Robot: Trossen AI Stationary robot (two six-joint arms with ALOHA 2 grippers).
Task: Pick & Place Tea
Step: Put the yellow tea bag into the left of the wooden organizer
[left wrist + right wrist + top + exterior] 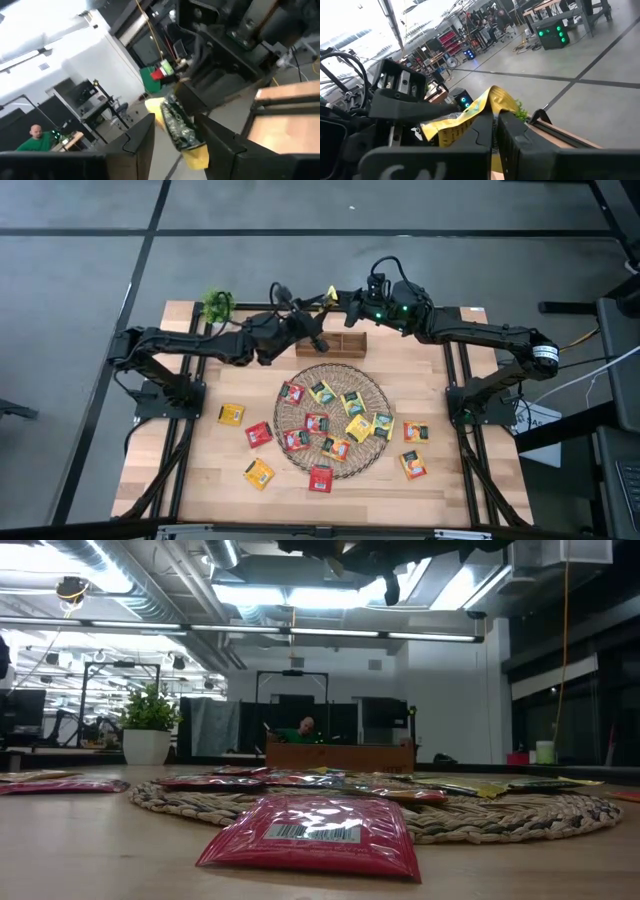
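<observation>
A yellow tea sachet [465, 117] hangs high over the table's far edge, with my right gripper [496, 117] shut on it. My left gripper [175, 117] faces it from the table's left, open, one finger on each side of the sachet's free end [181, 131]. In the high view the sachet [331, 295] shows between my left gripper [318, 320] and my right gripper [350, 305]. Several red, yellow and orange sachets lie flat on the round wicker mat [333, 417] and on the wood around it. My right gripper pinches the yellow sachet between its two fingers at one end [482, 107]. The fingers come level from the table's right side. The sachet is bent and crumpled, lifted clear of the table, and its free end sticks out toward my left gripper.
A wooden box [338, 343] stands just below the grippers at the far middle. A small green plant [216, 304] is at the far left corner. Loose sachets [232, 414] [413, 465] lie left and right of the mat. A red sachet [310, 835] lies near the front edge.
</observation>
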